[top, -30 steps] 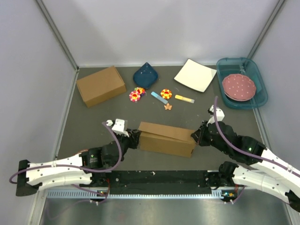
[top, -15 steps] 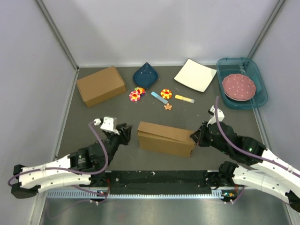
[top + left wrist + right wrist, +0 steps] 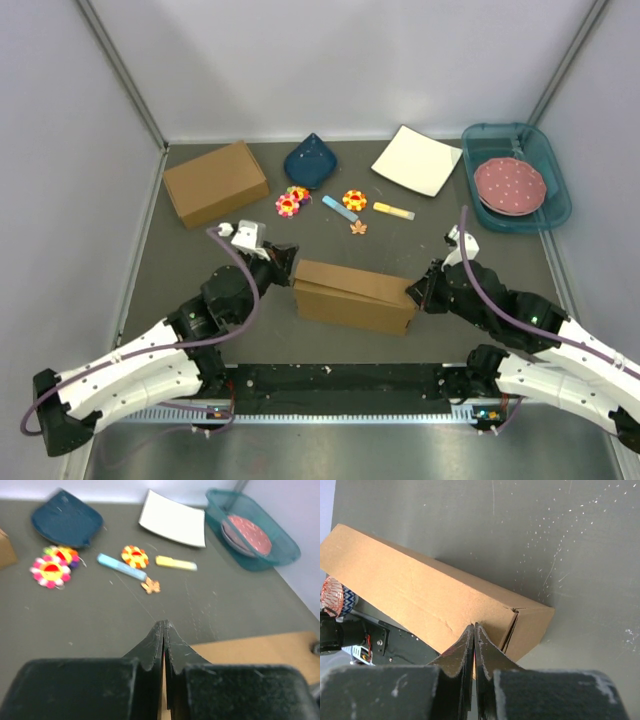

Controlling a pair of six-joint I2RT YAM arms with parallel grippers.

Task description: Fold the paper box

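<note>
Brown paper box (image 3: 355,296) sits on the tabletop (image 3: 300,235), left tool (image 3: 289,259) clenched beside one end, right tool (image 3: 414,292) clenched touching the other.

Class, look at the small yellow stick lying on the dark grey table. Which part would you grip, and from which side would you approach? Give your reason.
Grip the small yellow stick at mid-length, across its narrow width, coming straight down from above. It lies flat, so only its two long sides offer the jaws opposing faces, and bare dark grey table shows along both.
</note>
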